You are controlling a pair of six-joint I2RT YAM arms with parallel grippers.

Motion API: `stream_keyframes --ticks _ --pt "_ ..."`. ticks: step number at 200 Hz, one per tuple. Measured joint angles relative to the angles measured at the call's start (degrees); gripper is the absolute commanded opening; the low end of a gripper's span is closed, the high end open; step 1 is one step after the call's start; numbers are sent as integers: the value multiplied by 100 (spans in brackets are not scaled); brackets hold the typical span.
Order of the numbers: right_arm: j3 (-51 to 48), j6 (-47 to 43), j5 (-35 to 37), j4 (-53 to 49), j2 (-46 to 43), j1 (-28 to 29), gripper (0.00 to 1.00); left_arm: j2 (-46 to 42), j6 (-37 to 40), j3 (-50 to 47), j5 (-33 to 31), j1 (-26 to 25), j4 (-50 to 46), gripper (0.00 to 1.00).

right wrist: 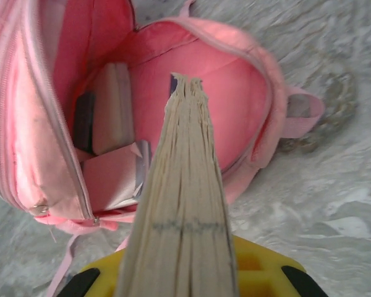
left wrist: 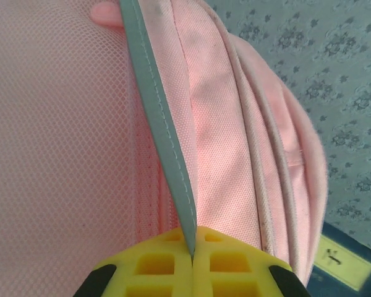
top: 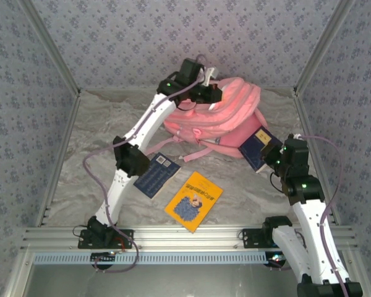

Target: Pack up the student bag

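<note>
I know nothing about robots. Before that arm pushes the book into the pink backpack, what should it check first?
1. Bag mouth open: ok. The student bag gapes toward the right wrist camera.
2. Bag held: ok. The left gripper is shut on the bag's grey trim.
3. Grip on the book: ok. The right gripper is shut on the book.
4. Aim: ok. The book's far end points into the opening.
5. Room inside: cannot tell. A book-like thing sits inside; the depth is hidden.
6. Path: ok. The yellow book and blue book lie on the table, apart from the bag.
</note>
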Motion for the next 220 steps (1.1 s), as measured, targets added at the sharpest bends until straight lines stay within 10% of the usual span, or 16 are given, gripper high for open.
stream_keyframes --ticks 91,220 --pt "-402 1014 -1727 2586 1307 -153 0 -216 164 -404 1370 590 -229 0" --pt "632 1884 -1810 5890 5322 1126 0 -713 -144 -1121 2267 1172 94 0"
